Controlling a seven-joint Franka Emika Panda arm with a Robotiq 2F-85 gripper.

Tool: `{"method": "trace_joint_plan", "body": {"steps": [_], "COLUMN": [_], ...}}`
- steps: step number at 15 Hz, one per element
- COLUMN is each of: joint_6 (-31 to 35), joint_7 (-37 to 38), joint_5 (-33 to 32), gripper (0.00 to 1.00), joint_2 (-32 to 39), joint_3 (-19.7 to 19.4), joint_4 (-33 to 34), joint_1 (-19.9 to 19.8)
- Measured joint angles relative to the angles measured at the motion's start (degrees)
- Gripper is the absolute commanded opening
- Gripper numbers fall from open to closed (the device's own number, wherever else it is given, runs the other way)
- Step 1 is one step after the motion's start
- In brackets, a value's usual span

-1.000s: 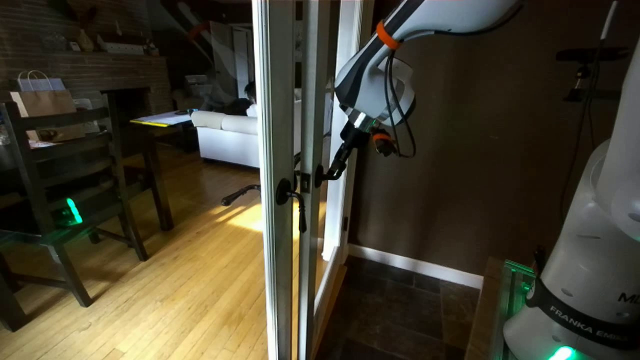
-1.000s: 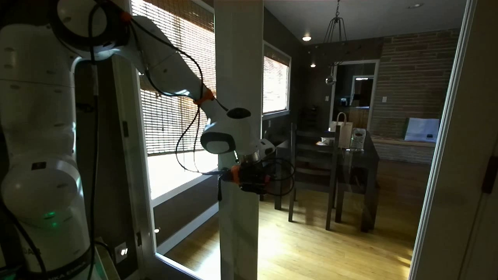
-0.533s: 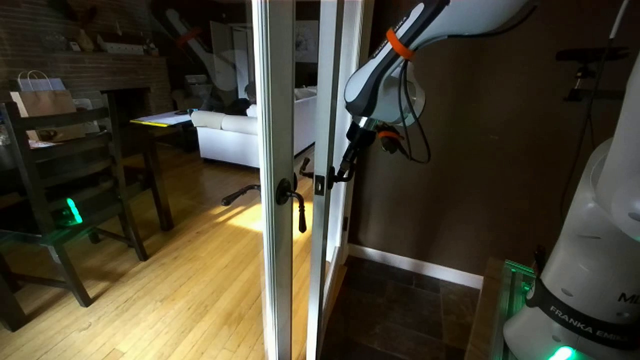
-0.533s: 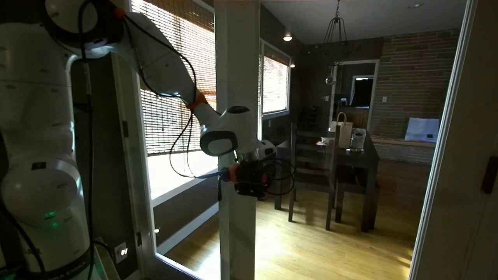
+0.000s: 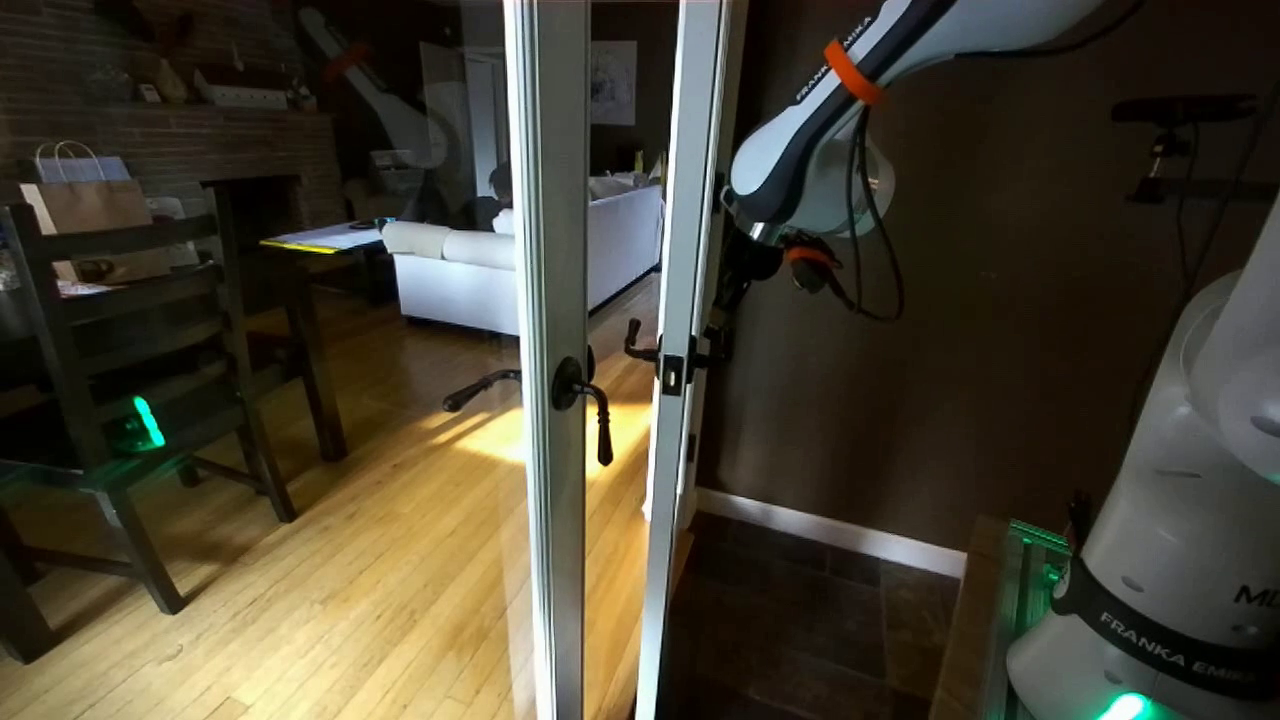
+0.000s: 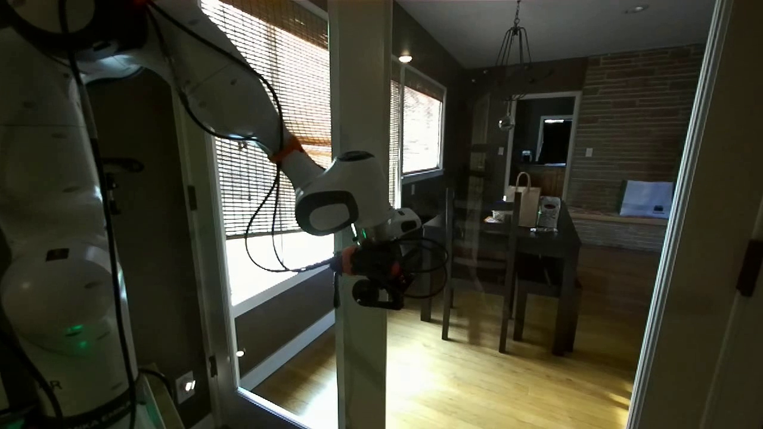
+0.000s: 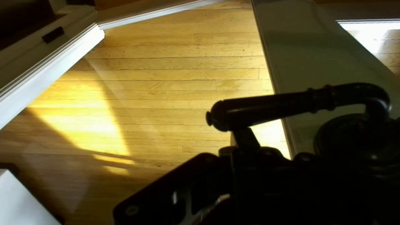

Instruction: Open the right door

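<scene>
The right door (image 5: 690, 200) stands ajar in an exterior view, its free edge swung toward the robot. Its free-side frame (image 6: 372, 357) also shows in an exterior view, behind my gripper. Its dark lever handle (image 7: 297, 101) crosses the wrist view, with the round base partly covered by the gripper body. My gripper (image 7: 247, 137) looks shut. Its narrow fingertips meet the lever near the free end, and the lever hides their ends. In an exterior view my gripper (image 5: 722, 315) is at the handle on the robot's side of the door; the fingers are too dark to separate there.
The left leaf (image 5: 555, 250) with its drooping dark handle (image 5: 603, 420) stands beside the opening. A brown wall (image 5: 900, 400) flanks the right door. A dark chair (image 5: 150, 380) and a white sofa (image 5: 450, 270) are in the room beyond.
The right door's free edge has swung toward the robot, and its gap to the left leaf has widened. My arm and gripper have drawn back with the handle.
</scene>
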Motion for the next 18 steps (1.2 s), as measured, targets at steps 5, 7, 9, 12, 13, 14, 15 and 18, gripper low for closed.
{"method": "trace_joint_plan", "body": {"steps": [5,7,9,12,13,14,15,18], "joint_6": [-4.8,-7.9,-9.5,-10.1,-10.3,-10.4,-10.4,-13.2], "joint_7": [3.8,7.3,10.8,16.9,19.0,21.2,23.7,30.6], "joint_5": [-5.5,-10.8,-18.1,-29.6,-32.7,-35.5,-37.6,-39.9], "gripper": [0.0,0.0,0.0,0.0,0.0,0.0,0.0,0.0], "joint_2": [-10.8,-15.2,-19.6,-24.8,-25.5,-25.9,-26.3,-27.1], "joint_3": [-0.4,0.0,1.8,7.1,9.2,11.5,13.9,20.1], "joint_4": [-3.7,-5.7,-9.2,-13.8,-13.5,-13.1,-12.8,-12.5], "joint_1": [-4.4,-6.8,-9.1,-11.6,-11.7,-11.7,-11.6,-9.6]}}
